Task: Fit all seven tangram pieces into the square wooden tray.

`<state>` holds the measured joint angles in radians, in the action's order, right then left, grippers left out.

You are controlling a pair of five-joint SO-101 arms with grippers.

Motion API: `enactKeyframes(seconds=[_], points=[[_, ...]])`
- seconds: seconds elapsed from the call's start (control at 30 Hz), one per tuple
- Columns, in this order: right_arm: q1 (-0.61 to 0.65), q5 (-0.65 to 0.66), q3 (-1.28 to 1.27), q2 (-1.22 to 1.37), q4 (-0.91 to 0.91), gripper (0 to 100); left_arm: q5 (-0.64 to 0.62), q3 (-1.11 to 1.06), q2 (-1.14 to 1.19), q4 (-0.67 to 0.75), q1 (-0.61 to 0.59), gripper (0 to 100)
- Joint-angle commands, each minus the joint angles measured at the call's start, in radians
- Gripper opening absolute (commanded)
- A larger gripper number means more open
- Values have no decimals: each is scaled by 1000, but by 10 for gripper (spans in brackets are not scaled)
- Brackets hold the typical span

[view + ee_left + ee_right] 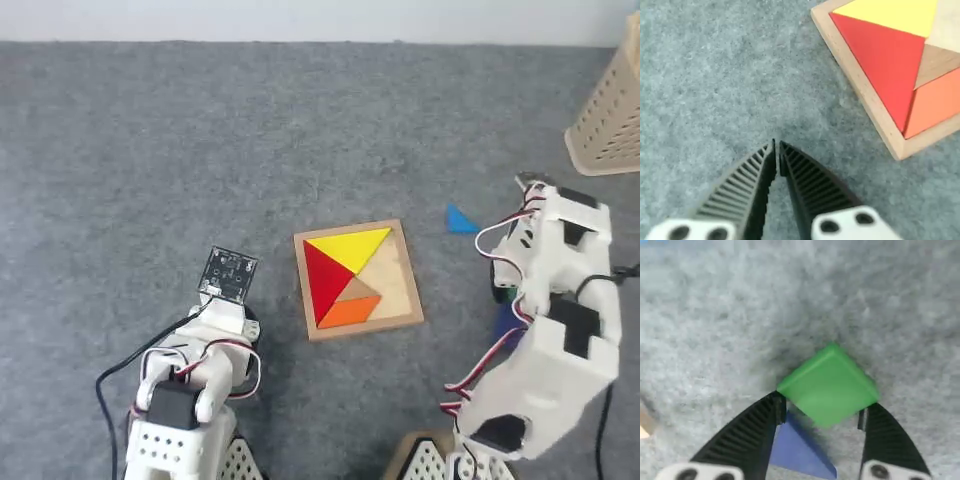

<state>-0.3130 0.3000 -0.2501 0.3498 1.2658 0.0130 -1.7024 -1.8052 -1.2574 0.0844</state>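
Left gripper is closed on nothing, tips nearly touching, low over the grey tabletop just off the near-left corner of the tray. Tray is approx. half filled: yellow triangle along the far edge, red triangle against the left rim, and orange piece at the near edge, all seated flat. Tan triangle btw them could be an unpainted piece or bare tray floor, can't tell which. The right part of the tray is bare wood, so at least 3 pcs are left to place. Light-blue triangle lies loose on the tabletop, right of the tray's far corner and well apart from it. Right gripper looks closed on the green square, one finger per side, w/ the square tilted and prob. raised off the tabletop. Dark-blue triangle lies just under and behind it, close to the fingers. Room: the free bay faces the right arm, w/ open tabletop btw them. The tray rim is raised, so pcs likely need lowering in from above, not sliding. The left arm sits close to the tray's left side and the filled pcs, so it's best kept out of the way. The beige basket at the far right is well off any path.
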Motion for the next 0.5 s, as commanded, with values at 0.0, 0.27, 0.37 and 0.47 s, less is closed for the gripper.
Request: enactKeyframes(seconds=[0.0,0.27,0.37,0.47], points=[[-12,2,52,36,-16,112,-9,18,-20,-6,-6,12],[-16,-3,77,21,2,9,-9,18,-20,-6,-6,12],[-42,-18,78,-22,31,11,-9,18,-20,-6,-6,12],[-45,-18,74,-77,54,13,-9,18,-20,-6,-6,12]])
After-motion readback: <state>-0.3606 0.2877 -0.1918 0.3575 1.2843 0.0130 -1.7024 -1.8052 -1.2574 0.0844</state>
